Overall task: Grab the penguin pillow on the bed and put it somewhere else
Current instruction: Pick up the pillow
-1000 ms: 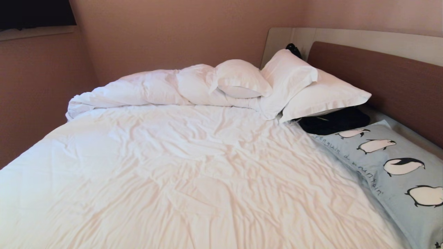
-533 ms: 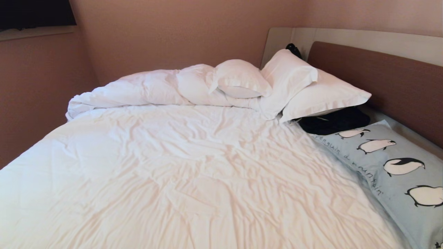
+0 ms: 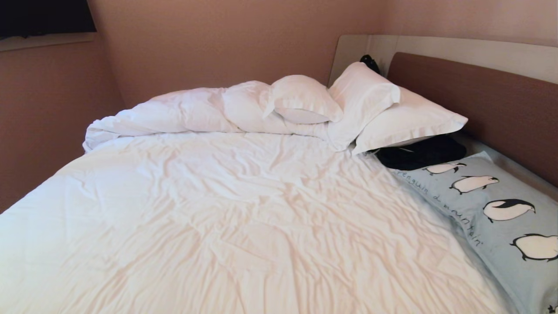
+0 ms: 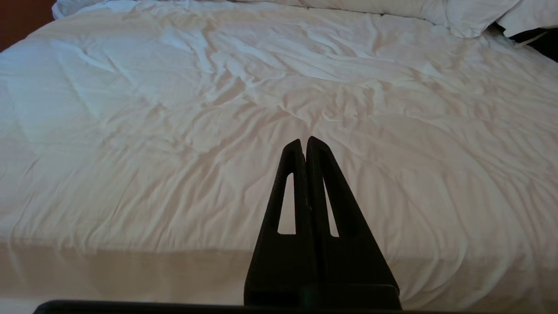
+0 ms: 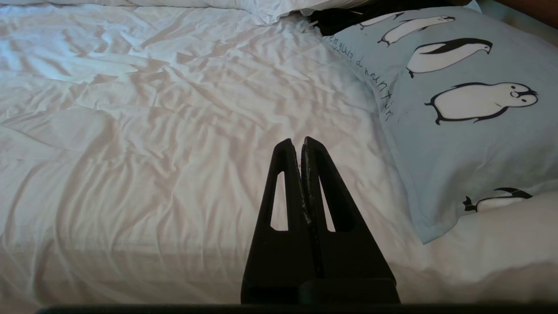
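Nothing has shifted across the last second: the rectangular light blue fabric penguin pillow point(image 3: 492, 218) lies as before at the right side of the large white-sheeted bed point(image 3: 244, 218), against the brown padded headboard point(image 3: 479, 104), so the pickup has not begun. Both black claws, left claw point(image 4: 305, 141) and right claw point(image 5: 295, 143), hover closed and empty over the sheet. Counted: one penguin pillow, three plain white pillows point(image 3: 405, 117), one black clothing bundle point(image 3: 420, 152), one bunched white duvet point(image 3: 174, 111).

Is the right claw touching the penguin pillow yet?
Apart. The right wrist view shows the shut right claw over bare white sheet, with the penguin pillow off to one side.
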